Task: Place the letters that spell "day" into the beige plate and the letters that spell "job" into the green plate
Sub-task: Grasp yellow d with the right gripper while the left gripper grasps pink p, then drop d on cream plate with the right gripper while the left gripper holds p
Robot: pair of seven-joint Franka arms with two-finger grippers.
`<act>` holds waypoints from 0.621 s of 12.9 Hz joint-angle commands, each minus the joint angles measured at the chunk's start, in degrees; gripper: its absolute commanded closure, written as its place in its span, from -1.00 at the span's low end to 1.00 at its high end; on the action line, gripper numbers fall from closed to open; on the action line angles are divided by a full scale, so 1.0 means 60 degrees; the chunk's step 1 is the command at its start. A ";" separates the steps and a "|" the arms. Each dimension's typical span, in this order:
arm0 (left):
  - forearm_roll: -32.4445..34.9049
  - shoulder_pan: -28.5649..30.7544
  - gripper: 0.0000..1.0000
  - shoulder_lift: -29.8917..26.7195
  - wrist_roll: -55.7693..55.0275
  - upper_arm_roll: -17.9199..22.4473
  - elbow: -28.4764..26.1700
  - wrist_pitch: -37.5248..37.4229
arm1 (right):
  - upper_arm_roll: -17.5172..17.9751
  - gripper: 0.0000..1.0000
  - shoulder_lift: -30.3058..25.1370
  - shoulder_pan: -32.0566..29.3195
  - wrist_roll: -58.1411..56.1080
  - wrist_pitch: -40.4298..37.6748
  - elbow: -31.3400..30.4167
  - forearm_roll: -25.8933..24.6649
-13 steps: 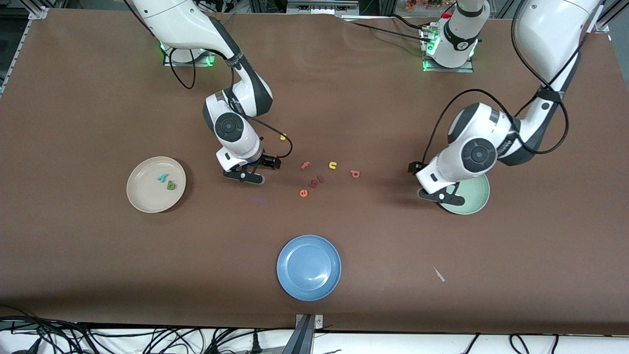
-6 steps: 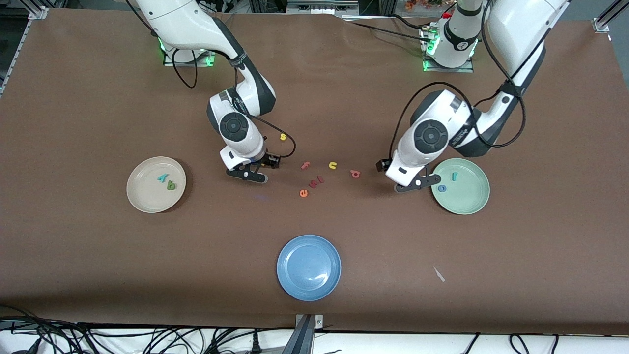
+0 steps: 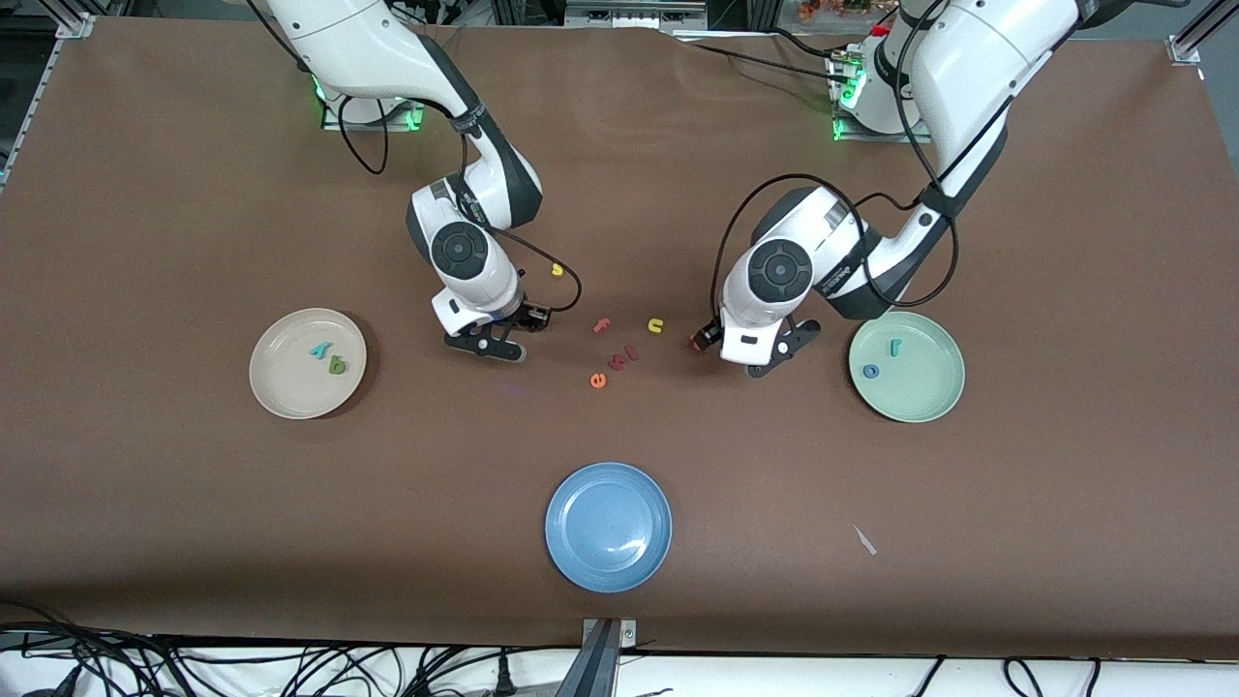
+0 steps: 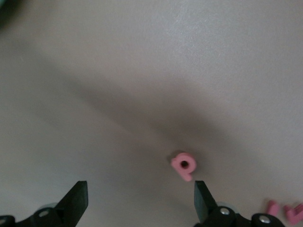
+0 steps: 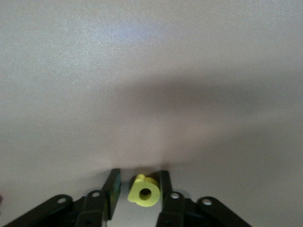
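Observation:
The beige plate (image 3: 281, 395) holds a teal "y" (image 3: 320, 349) and an olive-green letter (image 3: 337, 366). A yellow round-bowled letter (image 5: 145, 191) lies on the table between the fingers of my right gripper (image 3: 487, 346) (image 5: 138, 182). One finger touches it and a thin gap shows at the other. The front view hides this letter. In the green plate (image 3: 921, 399) lie a blue "o" (image 3: 871, 371) and a teal "j" (image 3: 895, 346). My left gripper (image 3: 779, 350) (image 4: 140, 189) hangs wide open over the pinkish-red letter (image 3: 696, 342) (image 4: 184, 165), which lies close to one fingertip.
Loose letters lie mid-table between the grippers: a pink "f" (image 3: 601, 326), a yellow "u" (image 3: 655, 325), an orange-red "e" (image 3: 598, 380), red pieces (image 3: 627, 355) and a yellow "s" (image 3: 558, 269). A blue plate (image 3: 608, 526) sits nearer the front camera.
The left arm swung from over the green plate to over the pinkish-red letter, uncovering the "o" and "j". The right gripper's jaws drew in around the yellow letter.

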 commanded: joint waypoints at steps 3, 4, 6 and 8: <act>-0.0159 -0.0052 -0.77 0.0498 -0.2642 0.0050 0.0188 0.1101 | 0.0004 0.64 0.0118 0.0065 0.0117 0.0073 0.0106 0.0090; -0.0159 -0.0052 -0.62 0.0528 -0.3228 0.0050 0.0158 0.1336 | 0.0004 0.70 0.0118 0.0065 0.0117 0.0073 0.0106 0.0090; -0.0057 -0.0081 -0.58 0.0673 -0.4109 0.0065 0.0114 0.1601 | 0.0004 0.81 0.0118 0.0036 -0.0028 -0.0072 0.0425 0.0090; -0.0027 -0.0183 -0.36 0.0747 -0.4405 0.0109 0.0070 0.1690 | -0.0068 0.81 0.0074 -0.0037 -0.0030 -0.1356 0.1142 0.0047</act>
